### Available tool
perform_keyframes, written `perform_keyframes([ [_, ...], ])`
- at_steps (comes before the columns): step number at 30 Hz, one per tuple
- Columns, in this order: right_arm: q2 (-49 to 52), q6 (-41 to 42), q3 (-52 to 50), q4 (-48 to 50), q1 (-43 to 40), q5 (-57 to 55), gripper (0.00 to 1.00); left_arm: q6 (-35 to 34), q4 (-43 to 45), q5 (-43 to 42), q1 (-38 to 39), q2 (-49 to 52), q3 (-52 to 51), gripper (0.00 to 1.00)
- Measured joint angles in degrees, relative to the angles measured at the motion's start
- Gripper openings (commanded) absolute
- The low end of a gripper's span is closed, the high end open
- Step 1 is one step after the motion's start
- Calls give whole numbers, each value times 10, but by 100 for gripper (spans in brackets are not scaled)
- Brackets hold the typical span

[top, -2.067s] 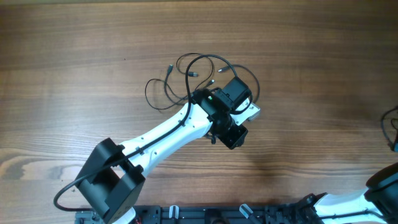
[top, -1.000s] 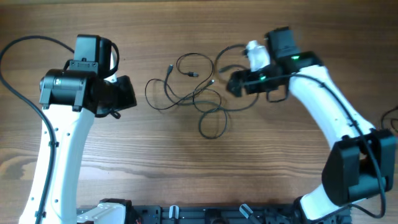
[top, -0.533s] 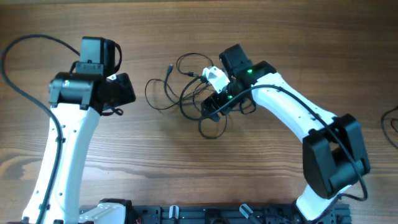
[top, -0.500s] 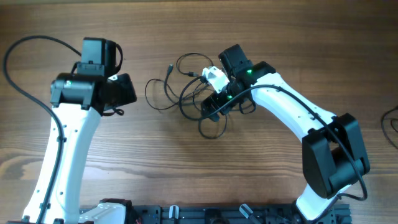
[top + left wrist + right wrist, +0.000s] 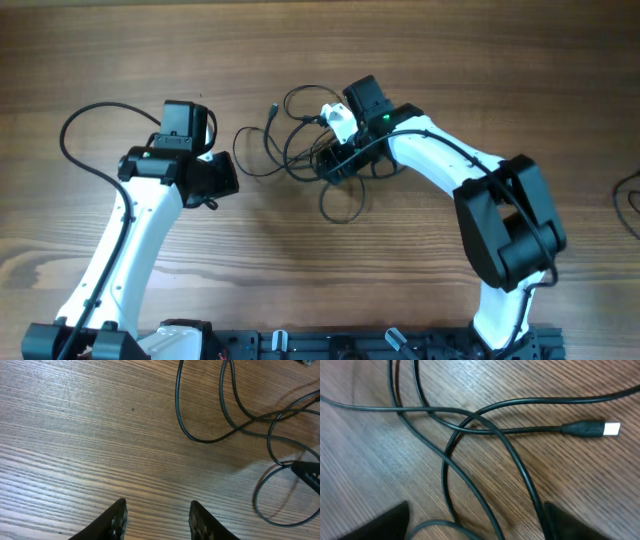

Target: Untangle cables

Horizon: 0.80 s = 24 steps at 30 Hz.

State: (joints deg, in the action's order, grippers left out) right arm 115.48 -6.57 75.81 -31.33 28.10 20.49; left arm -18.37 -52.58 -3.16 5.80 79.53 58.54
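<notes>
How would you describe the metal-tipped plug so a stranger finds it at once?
In the right wrist view, black cables cross on the wooden table. Follow the strand running right from the crossing to the plug: the only cable end there, black with a metal tip.

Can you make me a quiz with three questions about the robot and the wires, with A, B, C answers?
1. Where is the right gripper?
A. Right over the tangled cables
B. At the far left edge of the table
C. Off the table

2. What colour are the cables?
A. Red
B. Black
C. Yellow

3. What is the left gripper doing?
A. Squeezing a cable
B. Holding a plug
C. Open, with nothing between its fingers

Answers:
1. A, because the overhead view shows it on top of the tangle, and its wrist camera sees crossing cables just below.
2. B, because every cable looks black against the brown wood.
3. C, because its wrist camera shows only bare wood between the two spread fingers, with the cables off to one side.
</notes>
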Motion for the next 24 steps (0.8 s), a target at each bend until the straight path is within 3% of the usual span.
perform_keyframes([
  [1,0,5,0,3,0,0,7,0,4,0,0,0,0,42],
  [2,0,9,0,6,0,0,4,0,6,0,0,0,0,43],
  [14,-31,49,4,-29,0,-1,4,0,10,-1,0,0,-1,43],
  [19,-165,57,78,-24,0,-4,4,0,6,-6,0,0,-1,43],
  [24,-320,66,133,66,0,9,4,0,6,-26,0,0,-1,43],
])
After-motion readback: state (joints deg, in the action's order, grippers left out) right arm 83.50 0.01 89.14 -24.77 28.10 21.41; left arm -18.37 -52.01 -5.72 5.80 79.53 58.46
